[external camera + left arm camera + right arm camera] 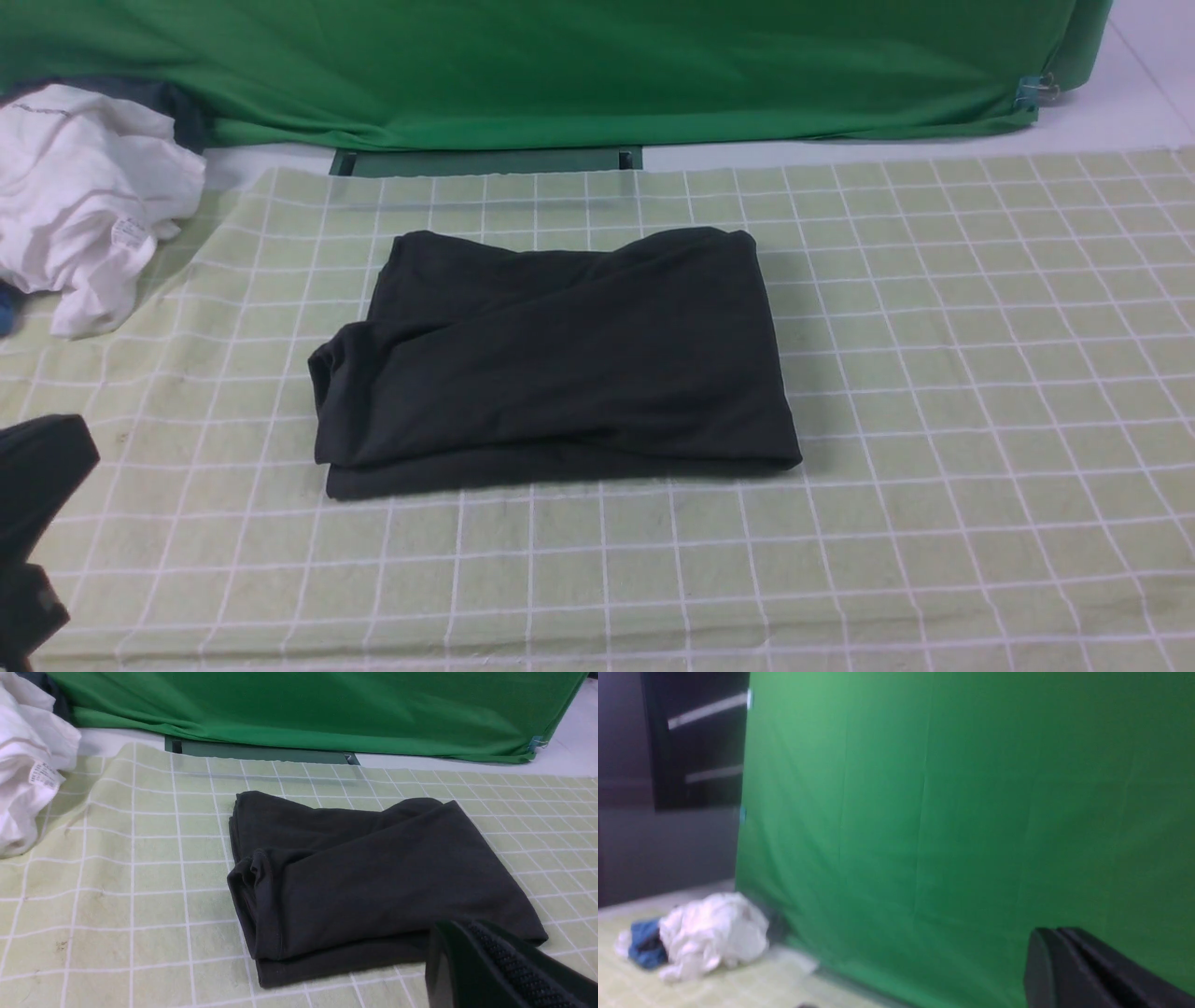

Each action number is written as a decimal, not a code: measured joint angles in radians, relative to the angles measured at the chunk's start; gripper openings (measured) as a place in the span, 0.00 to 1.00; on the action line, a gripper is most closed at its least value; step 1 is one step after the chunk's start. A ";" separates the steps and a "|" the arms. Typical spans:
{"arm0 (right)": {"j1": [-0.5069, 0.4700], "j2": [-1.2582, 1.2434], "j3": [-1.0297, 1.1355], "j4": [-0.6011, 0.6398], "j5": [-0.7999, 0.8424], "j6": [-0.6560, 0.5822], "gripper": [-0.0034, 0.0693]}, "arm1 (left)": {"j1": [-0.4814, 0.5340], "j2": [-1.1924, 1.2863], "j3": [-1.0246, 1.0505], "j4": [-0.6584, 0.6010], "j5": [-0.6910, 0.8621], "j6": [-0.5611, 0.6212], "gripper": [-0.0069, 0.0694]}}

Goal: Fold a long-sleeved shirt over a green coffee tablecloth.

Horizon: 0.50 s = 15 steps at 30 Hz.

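The long-sleeved shirt [551,359] lies folded into a thick dark rectangle, with no sleeve sticking out, in the middle of the green coffee tablecloth [934,373], a pale grid-lined cloth. My left gripper [79,446] is raised at the near left, well apart from the shirt. In the left wrist view its fingers [460,927] are pressed together and hold nothing, in front of the shirt [373,877] on the tablecloth [117,882]. The front view does not show my right gripper. In the right wrist view the right gripper [1052,931] is shut and empty, facing the deep-green backdrop.
A crumpled white garment [84,196] lies at the far left edge of the tablecloth, with a blue cloth [644,947] beside it. A deep-green backdrop [560,65] hangs along the back, held by a clip [1032,91] at the right. Below it lies a dark green bar [485,161].
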 joint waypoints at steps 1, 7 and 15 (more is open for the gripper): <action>0.000 0.000 0.007 0.000 -0.005 0.000 0.05 | 0.000 0.000 0.002 0.000 -0.004 0.000 0.11; 0.000 -0.156 0.115 0.000 -0.111 -0.022 0.07 | 0.000 0.000 0.022 -0.011 -0.092 0.000 0.11; 0.000 -0.180 0.122 0.000 -0.126 -0.026 0.28 | 0.000 0.000 0.022 -0.002 -0.128 0.000 0.11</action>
